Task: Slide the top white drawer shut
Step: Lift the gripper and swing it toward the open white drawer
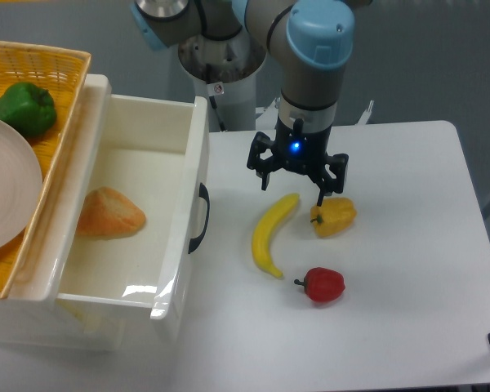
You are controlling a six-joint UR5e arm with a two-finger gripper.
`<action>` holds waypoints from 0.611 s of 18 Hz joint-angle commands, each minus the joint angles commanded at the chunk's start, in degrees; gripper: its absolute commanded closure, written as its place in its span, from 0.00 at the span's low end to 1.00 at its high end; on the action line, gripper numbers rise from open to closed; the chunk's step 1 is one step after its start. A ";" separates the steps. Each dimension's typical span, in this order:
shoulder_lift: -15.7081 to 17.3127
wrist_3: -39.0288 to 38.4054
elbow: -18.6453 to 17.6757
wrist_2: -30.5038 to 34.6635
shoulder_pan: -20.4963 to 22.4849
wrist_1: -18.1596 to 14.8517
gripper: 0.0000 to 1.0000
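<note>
While the top white drawer (131,237) stands pulled out at left, holding a bread roll (109,214), I note my gripper (296,183) spread wide, empty, above the banana (273,233) and yellow pepper (334,217).

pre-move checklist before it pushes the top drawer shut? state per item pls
1. Top white drawer is open and needs pushing: ok, pulled well out.
2. Gripper free of load: ok, fingers spread, nothing held.
3. Gripper lined up with the black handle: not ok, it hovers over the banana and yellow pepper.
4. Path from gripper to the drawer front: ok, bare table between them; the red pepper lies off to the side.
5. Contents below the drawer rim: ok, the bread lies low inside.
6. Drawer rails unobstructed: cannot tell, hidden.
</note>
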 joint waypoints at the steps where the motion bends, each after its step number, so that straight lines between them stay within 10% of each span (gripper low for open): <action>1: 0.00 0.00 -0.44 0.79 0.00 0.00 0.00; 11: -1.32 0.09 -2.20 4.22 -1.05 0.35 0.00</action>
